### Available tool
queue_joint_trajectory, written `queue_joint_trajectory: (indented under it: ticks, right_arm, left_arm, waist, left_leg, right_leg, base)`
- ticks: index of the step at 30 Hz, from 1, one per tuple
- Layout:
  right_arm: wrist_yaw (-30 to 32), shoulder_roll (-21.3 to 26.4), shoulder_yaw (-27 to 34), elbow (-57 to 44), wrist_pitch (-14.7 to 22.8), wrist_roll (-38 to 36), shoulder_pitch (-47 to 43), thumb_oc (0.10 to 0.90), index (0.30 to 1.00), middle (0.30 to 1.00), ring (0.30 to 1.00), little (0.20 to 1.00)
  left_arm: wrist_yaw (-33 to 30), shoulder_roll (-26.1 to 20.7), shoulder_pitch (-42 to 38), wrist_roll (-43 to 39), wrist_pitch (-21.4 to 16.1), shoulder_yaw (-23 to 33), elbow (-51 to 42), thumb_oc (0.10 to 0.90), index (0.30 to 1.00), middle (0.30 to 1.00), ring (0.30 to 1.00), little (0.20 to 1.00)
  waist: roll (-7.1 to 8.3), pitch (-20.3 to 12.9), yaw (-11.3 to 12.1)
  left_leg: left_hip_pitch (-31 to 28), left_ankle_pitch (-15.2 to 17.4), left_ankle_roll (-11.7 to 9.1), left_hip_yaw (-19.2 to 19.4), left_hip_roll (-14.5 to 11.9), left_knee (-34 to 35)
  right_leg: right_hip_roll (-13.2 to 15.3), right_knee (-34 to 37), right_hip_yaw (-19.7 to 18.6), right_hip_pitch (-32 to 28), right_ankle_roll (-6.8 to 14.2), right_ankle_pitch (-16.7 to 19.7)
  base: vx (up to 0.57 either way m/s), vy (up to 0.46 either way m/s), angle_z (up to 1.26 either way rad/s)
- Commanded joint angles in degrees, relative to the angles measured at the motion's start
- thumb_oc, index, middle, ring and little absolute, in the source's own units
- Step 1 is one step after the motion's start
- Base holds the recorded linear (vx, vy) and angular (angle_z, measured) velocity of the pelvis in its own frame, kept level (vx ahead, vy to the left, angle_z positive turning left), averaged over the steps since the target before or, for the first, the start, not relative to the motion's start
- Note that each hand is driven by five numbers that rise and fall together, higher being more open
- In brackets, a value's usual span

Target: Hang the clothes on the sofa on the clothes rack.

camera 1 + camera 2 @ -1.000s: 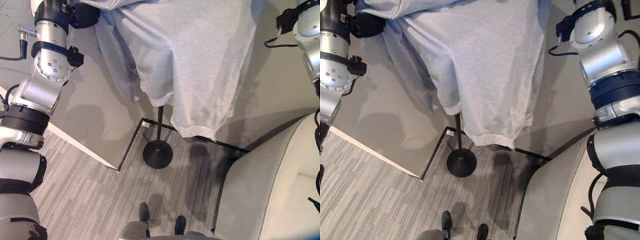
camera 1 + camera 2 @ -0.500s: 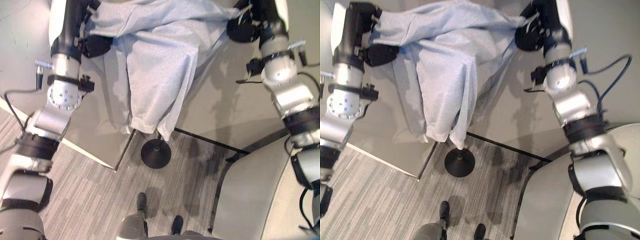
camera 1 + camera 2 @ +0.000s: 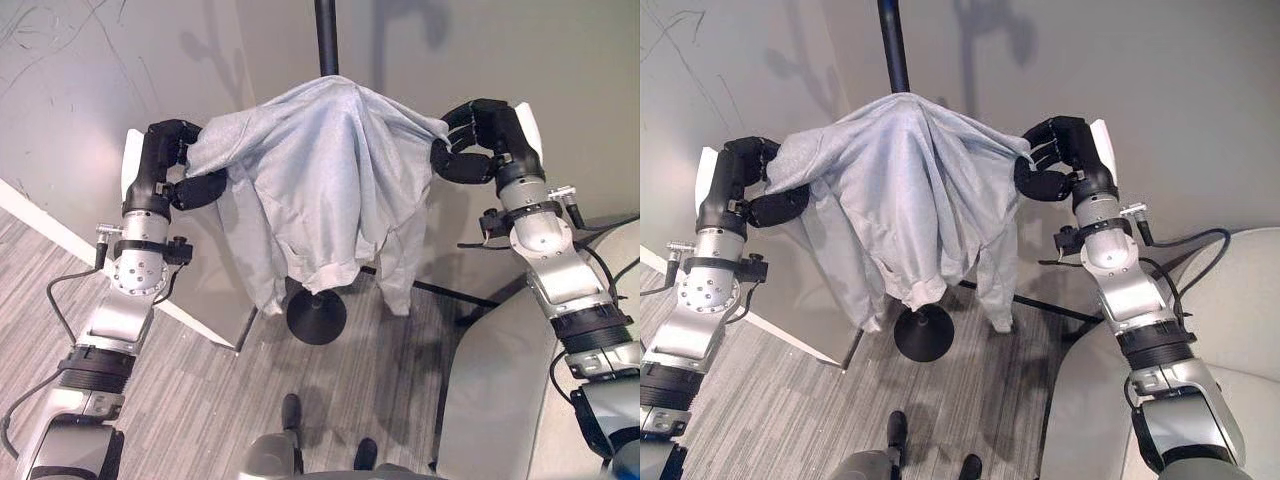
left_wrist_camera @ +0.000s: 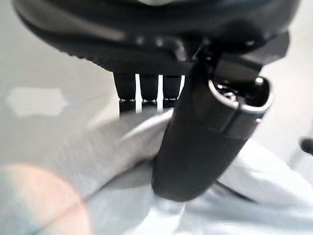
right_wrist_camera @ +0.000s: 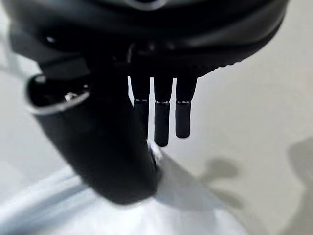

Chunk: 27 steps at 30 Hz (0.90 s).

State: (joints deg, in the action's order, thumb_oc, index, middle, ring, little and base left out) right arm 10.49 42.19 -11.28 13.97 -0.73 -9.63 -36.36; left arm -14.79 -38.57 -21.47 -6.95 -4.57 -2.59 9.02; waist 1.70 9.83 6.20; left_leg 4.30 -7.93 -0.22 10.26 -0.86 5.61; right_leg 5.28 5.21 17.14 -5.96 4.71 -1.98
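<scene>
Fingers [image 4: 146, 90] of both hands pinched on the grey garment [image 3: 320, 190] draped over the rack pole [image 3: 326, 35], wrist views confirming.

both arms reach up and forward, wrists raised well above the elbows, spread wide to either side; the left hand [image 3: 172, 165] has its fingers and thumb curled round a fold of the grey garment [image 3: 320, 180] at its left edge; the right hand [image 3: 480, 140] is likewise closed, thumb and fingers pinching the cloth at the opposite edge; the two hands sit at about the same height.
</scene>
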Motion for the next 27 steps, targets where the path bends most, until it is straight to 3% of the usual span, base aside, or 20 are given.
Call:
queue_joint_trajectory:
  ticks: [1, 7, 10, 15, 16, 20, 21, 24, 26, 27]
  right_arm:
    - [1.96, 2.06, 6.08, -2.77, 6.0, -1.65, -2.68, 0.8, 0.9, 0.9, 0.9, 0.9]
    - [1.21, 3.71, 10.85, -5.0, 6.49, -2.18, 1.87, 0.8, 0.9, 0.9, 0.9, 0.9]
    - [-0.08, 3.11, 18.07, -8.01, 6.53, -0.42, 11.54, 0.8, 0.9, 0.9, 0.9, 0.9]
    - [-2.44, -6.36, 24.1, -10.89, 5.84, 5.22, 29.11, 0.8, 0.9, 0.9, 0.9, 0.9]
    - [-4.0, -10.68, 24.09, -9.49, 5.7, 6.42, 34.2, 0.8, 0.9, 0.9, 0.9, 0.9]
    - [-6.16, -15.58, 22.11, -5.86, 5.77, 7.26, 40.15, 0.8, 0.9, 0.9, 0.9, 0.9]
    - [-8.02, -19.01, 20.06, -2.85, 5.65, 6.0, 44.82, 0.8, 0.9, 0.9, 0.9, 0.9]
    - [-9.13, -21.32, 17.93, 0.92, 5.55, 5.15, 47.52, 0.8, 0.9, 0.9, 0.9, 0.9]
    - [-7.91, -25.15, 14.09, 13.41, 5.2, 3.75, 49.66, 0.8, 0.9, 0.9, 0.9, 0.9]
    - [-7.9, -25.15, 14.11, 13.51, 5.27, 3.74, 49.56, 0.8, 0.9, 0.9, 0.9, 0.9]
  left_arm:
    - [-1.29, -4.35, -1.61, -2.3, -3.5, 5.72, 0.91, 0.8, 0.9, 0.9, 0.9, 0.9]
    - [0.23, -4.95, 2.71, -2.65, -4.05, 8.71, -2.33, 0.8, 0.9, 0.9, 0.9, 0.9]
    - [2.3, -2.68, 10.38, -2.97, -4.29, 12.94, -7.32, 0.8, 0.9, 0.9, 0.9, 0.9]
    - [7.3, 5.12, 23.41, -4.3, -3.48, 15.25, -10.97, 0.8, 0.9, 0.9, 0.9, 0.9]
    - [10.02, 8.68, 27.68, -4.89, -3.09, 14.61, -10.63, 0.8, 0.9, 0.9, 0.9, 0.9]
    - [12.52, 12.84, 32.4, -4.11, -2.59, 13.34, -9.08, 0.8, 0.9, 0.9, 0.9, 0.9]
    - [13.7, 15.5, 35.52, -4.48, -2.16, 11.49, -5.7, 0.8, 0.9, 0.9, 0.9, 0.9]
    - [14.81, 17.49, 37.64, -5.01, -1.77, 9.67, -1.97, 0.8, 0.9, 0.9, 0.9, 0.9]
    - [14.84, 19.92, 37.6, -5.22, -1.36, 5.09, 11.14, 0.8, 0.9, 0.9, 0.9, 0.9]
    - [14.82, 19.92, 37.45, -5.22, -1.47, 5.05, 11.3, 0.8, 0.9, 0.9, 0.9, 0.9]
  waist:
    - [2.86, -6.09, 1.44]
    - [3.06, -6.68, 1.15]
    - [3.18, -6.76, 0.77]
    - [2.8, -6.45, -0.11]
    - [2.54, -6.2, -0.49]
    - [2.24, -6.15, -0.99]
    - [1.96, -5.56, -1.42]
    - [1.69, -5.11, -1.9]
    - [1.04, -4.16, -2.86]
    - [1.04, -4.23, -2.9]
  left_leg:
    - [-5.39, 10.61, -2.55, 0.41, -0.47, -0.61]
    - [-5.85, 10.58, -2.74, 0.41, -0.77, -0.61]
    - [-6.22, 10.44, -2.85, 0.29, -1.22, -0.61]
    - [-6.63, 10.14, -2.78, 0.11, -1.84, -0.61]
    - [-6.72, 10.2, -2.83, 0.03, -2.07, -0.61]
    - [-6.24, 9.55, -2.79, -0.28, -2.37, -0.61]
    - [-6.27, 9.26, -2.79, -0.31, -2.53, -0.61]
    - [-6.13, 8.96, -2.82, -0.37, -2.75, -0.61]
    - [-5.94, 8.35, -3.06, -0.6, -3.2, -0.61]
    - [-5.71, 8.18, -3.02, -0.65, -3.18, -0.61]
  right_leg:
    - [6.41, -0.21, 3.66, -2.91, 5.66, 2.46]
    - [6.19, -0.21, 4.05, -3.47, 5.39, 2.23]
    - [5.89, -0.21, 4.54, -3.73, 5.11, 1.95]
    - [5.53, -0.21, 4.62, -4.02, 4.37, 1.43]
    - [5.35, -0.21, 4.7, -4.14, 4.15, 0.96]
    - [5.11, -0.21, 4.66, -3.59, 3.76, 0.98]
    - [4.83, -0.21, 4.39, -3.46, 3.47, 0.93]
    - [4.59, -0.21, 4.25, -3.25, 3.28, 0.81]
    - [3.91, -0.21, 3.76, -3.08, 3.05, 0.48]
    - [3.92, -0.21, 3.81, -2.87, 3.03, 0.6]
  base:
    - [-0.04, -0.023, 0.03]
    - [-0.04, -0.021, 0.0]
    - [-0.09, -0.026, 0.03]
    - [-0.07, -0.031, 0.03]
    - [-0.06, -0.024, -0.01]
    - [-0.06, -0.022, 0.05]
    - [-0.09, -0.025, 0.05]
    - [-0.08, -0.022, 0.04]
    - [-0.12, -0.024, 0.03]
    - [-0.07, -0.014, 0.11]
